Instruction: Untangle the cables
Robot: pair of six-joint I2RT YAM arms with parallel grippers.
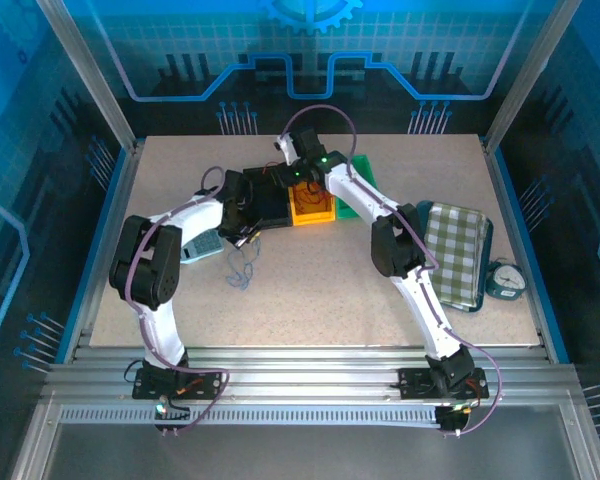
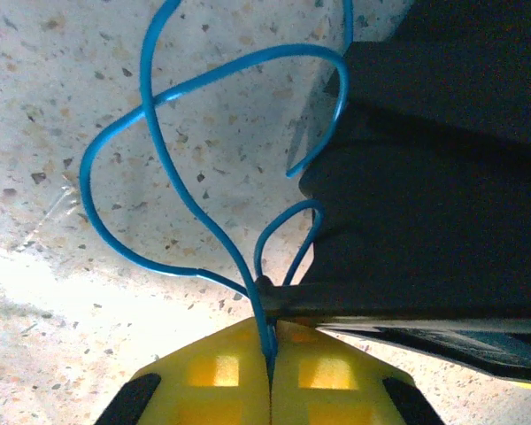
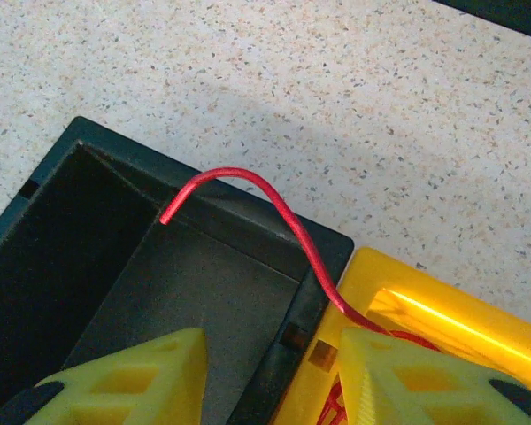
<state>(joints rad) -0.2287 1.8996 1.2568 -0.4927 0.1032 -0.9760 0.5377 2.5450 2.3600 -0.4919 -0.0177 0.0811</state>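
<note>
Your left gripper is clamped on blue cable; loops on table beside black bin, far-middle. Right gripper half-open, empty, over red cable spilling from orange bin. Likely step: pulling blue free. Next: draw slowly, watch for snags.

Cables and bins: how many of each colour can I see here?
Blue cable: 1
Red cable: 1
Black bin: 1
Yellow bin: 1
Green bin: 1
Total: 5
</note>
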